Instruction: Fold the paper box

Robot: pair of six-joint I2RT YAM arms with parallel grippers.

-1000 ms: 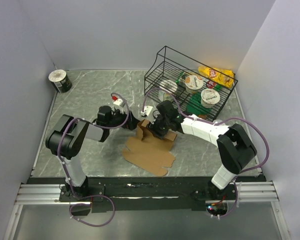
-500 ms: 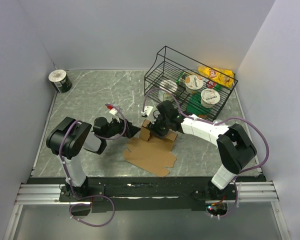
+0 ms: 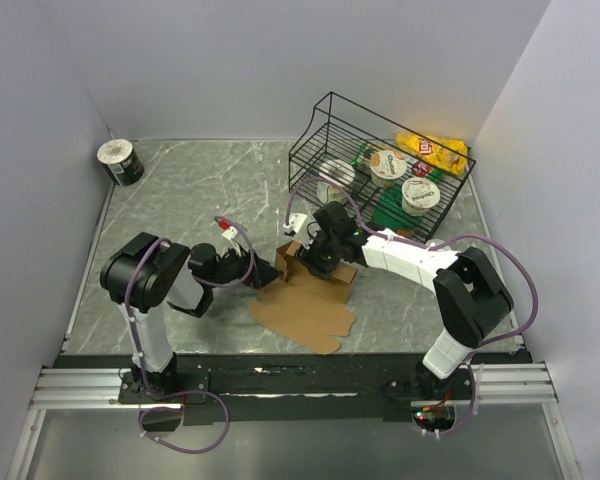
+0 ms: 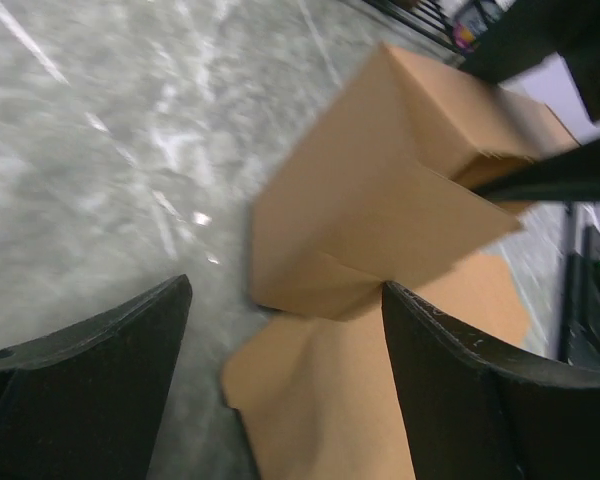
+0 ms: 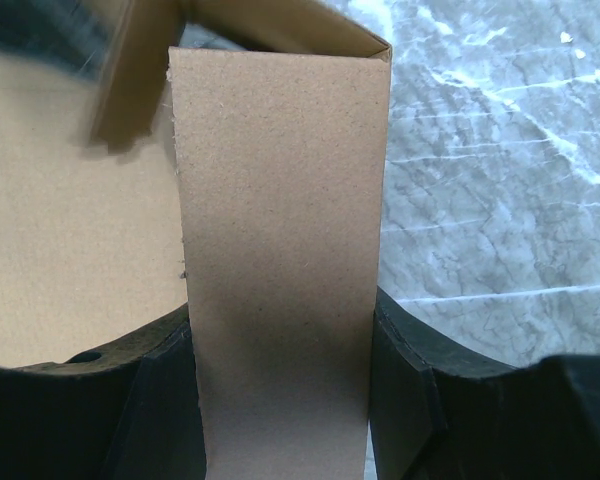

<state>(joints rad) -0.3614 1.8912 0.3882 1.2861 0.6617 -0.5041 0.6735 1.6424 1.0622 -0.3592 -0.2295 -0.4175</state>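
Observation:
The paper box (image 3: 305,305) is plain brown cardboard, partly folded: its near part lies flat on the table, its far part stands raised. My right gripper (image 3: 313,255) is shut on the raised flap (image 5: 280,260), which fills the gap between its fingers. My left gripper (image 3: 270,272) is open, low on the table at the box's left edge. In the left wrist view the flat sheet (image 4: 310,400) lies between the open fingers and the raised folded part (image 4: 380,200) stands just ahead.
A black wire basket (image 3: 380,175) with cups and snack packets stands at the back right, close behind the right arm. A tub with a white lid sits in the far left corner. Walls close in the table on three sides.
My left gripper has moved toward the near side of the table, low by the box's left edge. The right gripper keeps its hold, barely moving.

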